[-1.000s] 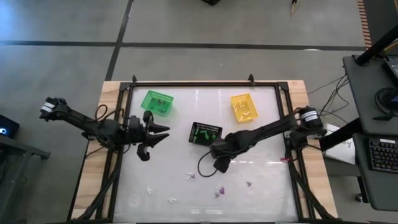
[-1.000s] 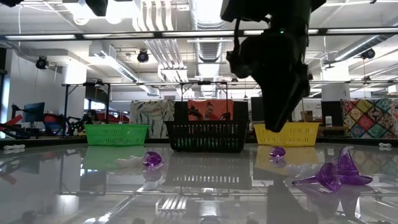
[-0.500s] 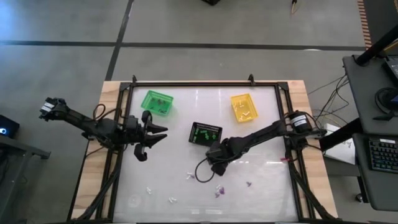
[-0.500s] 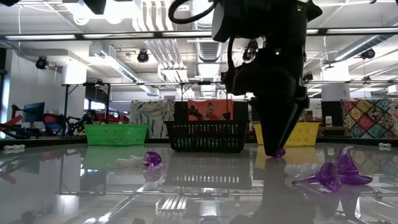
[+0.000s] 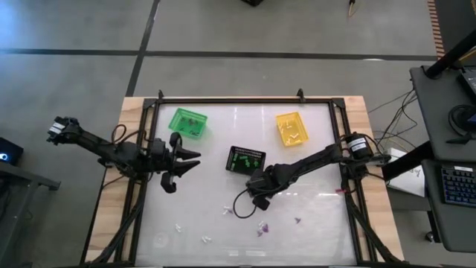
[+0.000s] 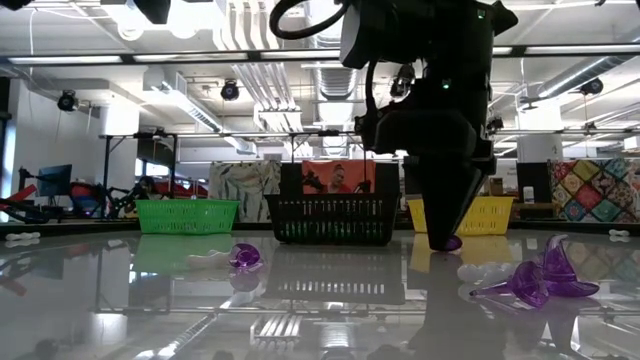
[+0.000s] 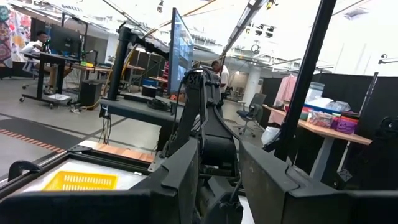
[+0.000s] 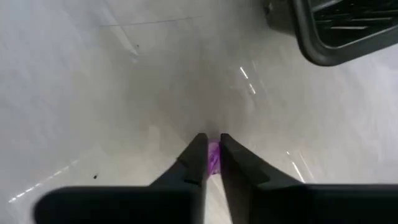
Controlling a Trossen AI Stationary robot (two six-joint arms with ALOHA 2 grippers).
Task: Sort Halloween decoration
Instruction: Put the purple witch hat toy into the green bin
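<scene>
Right wrist view: the right gripper [image 8: 212, 163] has its fingers pinched on a purple trinket [image 8: 213, 155] down on the table, the black basket [image 8: 348, 28] just ahead. Green basket [image 5: 187, 122], yellow basket [image 5: 291, 128] and black basket already hold pieces — yet white and purple trinkets [image 5: 262, 225] lie loose just beside that gripper. A second ago its fingers stood partly open. The left gripper [image 5: 195, 158] waits half-open, holding nothing.

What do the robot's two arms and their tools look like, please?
Both arms are dark, slender and jointed. The left arm carries a white-marked joint at its outer end; the right arm has a white-banded motor. A black cable loops beside the right tool, whose fingers are black and tapered.
</scene>
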